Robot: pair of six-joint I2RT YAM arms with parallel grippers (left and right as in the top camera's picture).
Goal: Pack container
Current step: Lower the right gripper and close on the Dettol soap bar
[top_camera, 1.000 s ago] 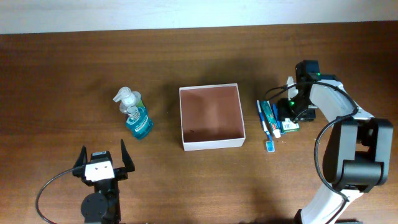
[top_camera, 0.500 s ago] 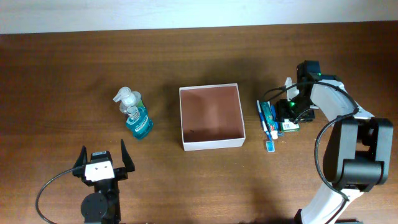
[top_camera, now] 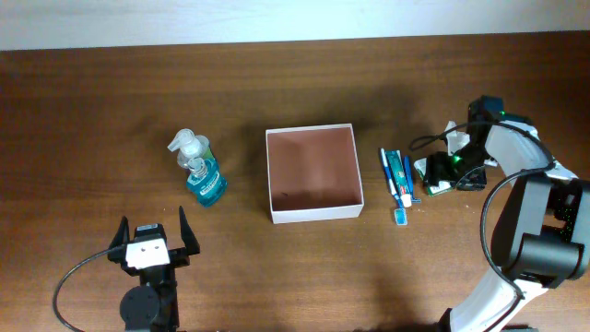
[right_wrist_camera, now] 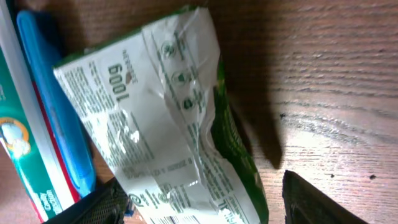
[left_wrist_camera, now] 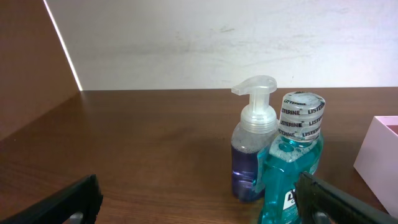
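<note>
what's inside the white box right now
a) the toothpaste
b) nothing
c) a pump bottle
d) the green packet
b: the overhead view shows only the bare reddish-brown floor inside the container; the bottles stand to its left, and the toothpaste and green packet lie on the table to its right.

This looks like a robotics lab: a bare wooden desk (top_camera: pixel 92 101) stands against a plain white wall (left_wrist_camera: pixel 186 43), with a left arm (top_camera: pixel 147 300) and a right arm (top_camera: pixel 530 231) mounted along its near edge.
</note>
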